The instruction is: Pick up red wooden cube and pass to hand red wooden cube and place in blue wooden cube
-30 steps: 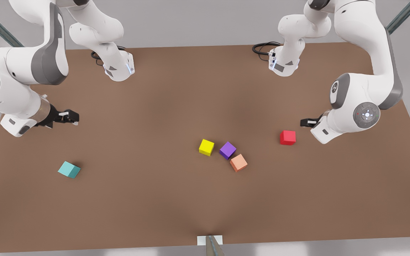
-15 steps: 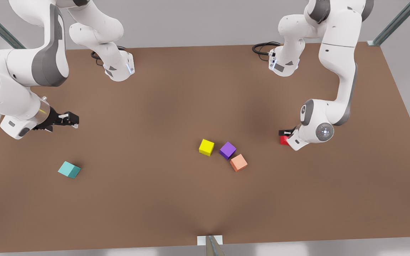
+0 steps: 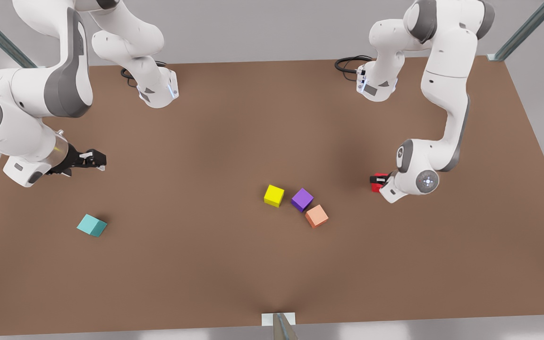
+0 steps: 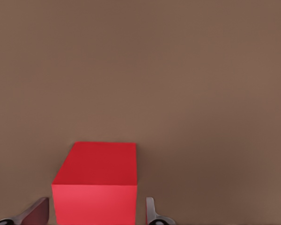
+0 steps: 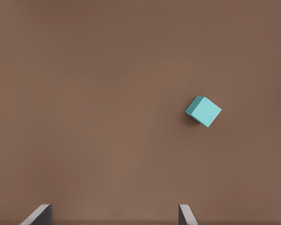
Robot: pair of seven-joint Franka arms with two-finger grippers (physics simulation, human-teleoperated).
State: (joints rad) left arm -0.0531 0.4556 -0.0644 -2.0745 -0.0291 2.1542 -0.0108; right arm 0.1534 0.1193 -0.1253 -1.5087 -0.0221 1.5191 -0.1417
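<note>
The left hand (image 3: 378,180) is down at the desk (image 3: 234,132) on the front view's right, straddling the red cube (image 3: 377,184). In the left wrist view the red cube (image 4: 96,183) sits on the desk between the two fingers (image 4: 152,213). A thin gap shows on each side, so the fingers seem apart and not yet pressing the faces, though only their tips are visible.

The right hand (image 3: 93,159) hangs above the desk on the front view's left and waits, its fingers spread wide with nothing between them. The blue cube (image 3: 91,225) lies on the desk nearer the camera than that hand, well apart from it. In the right wrist view the blue cube (image 5: 203,111) is turned at an angle, out ahead of the right hand (image 5: 113,214).

Near the desk's middle a yellow cube (image 3: 274,195), a purple cube (image 3: 302,199) and an orange cube (image 3: 317,216) lie in a loose row, the purple and orange ones just beside each other.
</note>
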